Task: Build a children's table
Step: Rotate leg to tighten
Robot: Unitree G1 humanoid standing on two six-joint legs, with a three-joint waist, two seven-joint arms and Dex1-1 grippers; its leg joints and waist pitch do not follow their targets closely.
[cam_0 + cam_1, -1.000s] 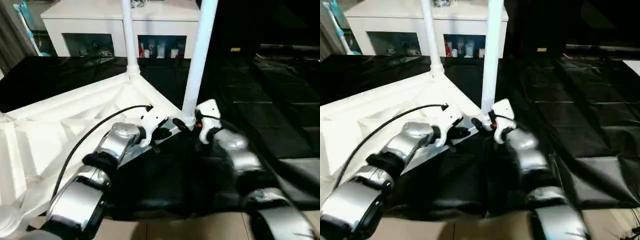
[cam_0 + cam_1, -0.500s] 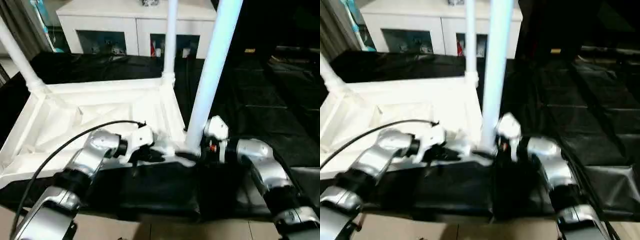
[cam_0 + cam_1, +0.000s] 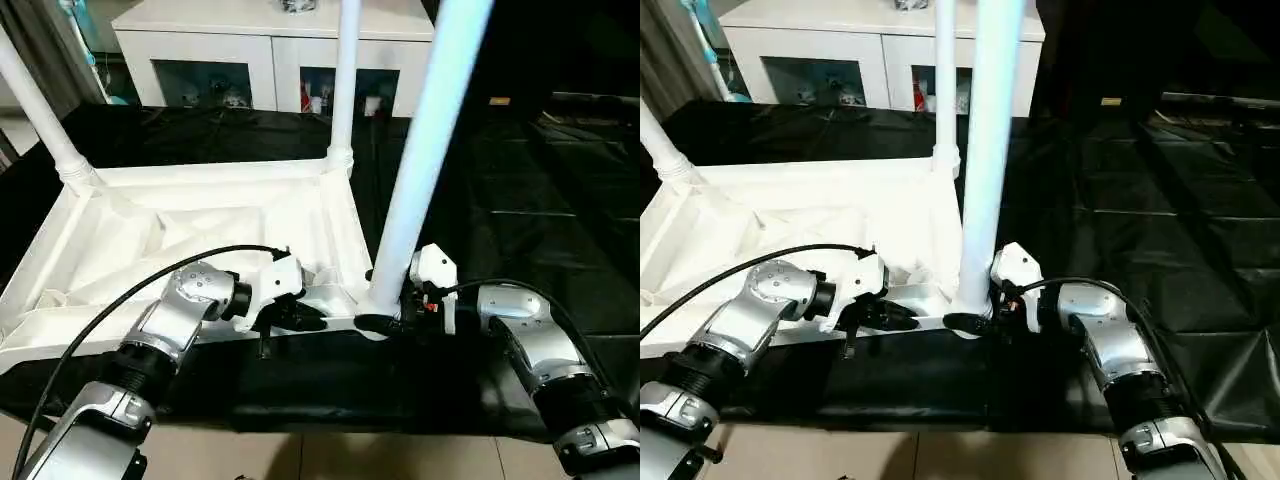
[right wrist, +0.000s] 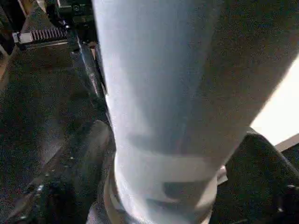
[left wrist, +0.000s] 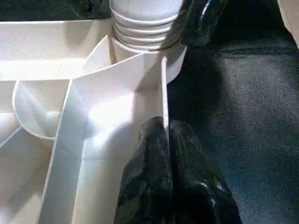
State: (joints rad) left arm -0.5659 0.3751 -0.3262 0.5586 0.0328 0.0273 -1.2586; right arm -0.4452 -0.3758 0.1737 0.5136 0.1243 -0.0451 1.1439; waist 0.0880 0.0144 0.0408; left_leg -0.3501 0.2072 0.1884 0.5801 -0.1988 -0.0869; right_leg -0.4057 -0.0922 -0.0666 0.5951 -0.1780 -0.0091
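Table top [image 3: 190, 225]: white plastic, rectangular, lying upside down on a black sheet [image 3: 560, 210]; ribbed underside faces up.
Position: ahead and to the left of the robot, its near long edge at the left gripper, the right forearm wholly to the right of the top.
Near-right leg [image 3: 425, 150]: long white tube, standing upright in the near-right corner socket [image 5: 145, 32]; ringed collar at its base.
Far-right leg [image 3: 345, 80]: upright in the far-right corner socket.
Far-left leg [image 3: 40, 110]: seated in the far-left corner, leaning toward picture left.
Edges: thin raised rim wall runs round the top; diagonal ribs meet rounded pockets inside.
Open room: wide bare black sheet to the right of the top; a narrower strip of sheet between the near edge and the light floor.
Left gripper [image 5: 167, 140]: fingers pressed together on the thin rim wall of the near edge, just left of the near-right socket.
Right gripper [image 3: 385, 322]: fingers [image 4: 79, 177] set apart, one on each side of the near-right leg base; contact with the tube cannot be told.
Surfaces: top and legs smooth and matte; sheet glossy, creased.
Background: white cabinet [image 3: 270, 50] with glass doors, well behind the top.
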